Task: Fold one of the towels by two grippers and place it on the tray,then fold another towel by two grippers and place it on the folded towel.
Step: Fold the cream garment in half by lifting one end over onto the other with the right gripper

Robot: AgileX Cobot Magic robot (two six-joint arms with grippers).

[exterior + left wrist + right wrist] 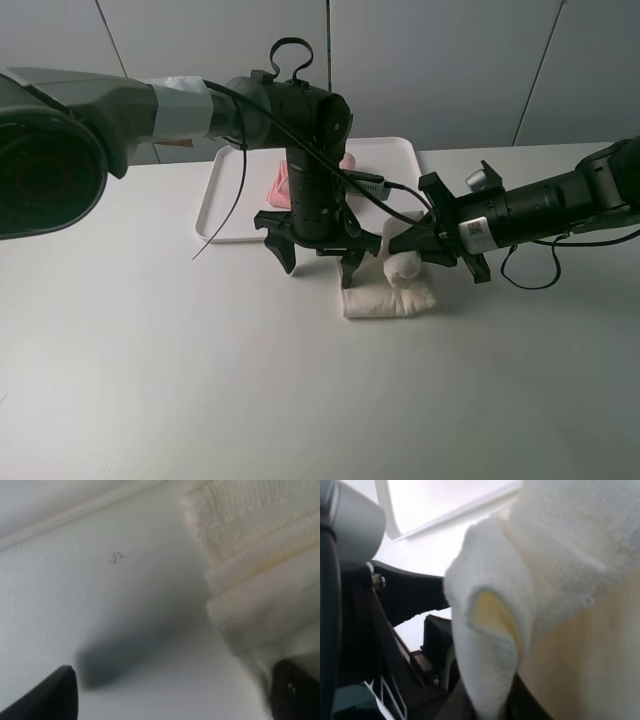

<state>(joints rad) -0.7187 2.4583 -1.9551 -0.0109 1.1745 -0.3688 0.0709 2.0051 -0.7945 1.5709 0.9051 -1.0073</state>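
White table [150, 380]: the work surface, with everything gathered at its middle and far side.

Two black arms: the left one reaches in from the far left and hangs straight down over the middle. The right one comes in low from the right edge.

Tray [214, 215]: white, low-rimmed, at the far side of the table just behind the left arm, which hides much of it.

Cream towel [385, 298]: a compact bundle, apparently several layers thick, on the bare table near and slightly right of the tray. A fold rises off its right part.

Pink towel [277, 186]: lies inside the tray. Only slivers show either side of the left arm, so the neatness of its fold cannot be judged.

Left gripper [317, 260]: jaws spread wide and empty, poised just above the table at the cream towel's left edge.

Right gripper [415, 250]: jaws clenched on the raised fold of the cream towel, as its wrist view shows.

Progress, as judged: the pink towel's half looks finished. The cream towel is mid-fold and has not reached the tray. What remains is to complete the fold, carry the towel to the tray and lay it on the pink towel.
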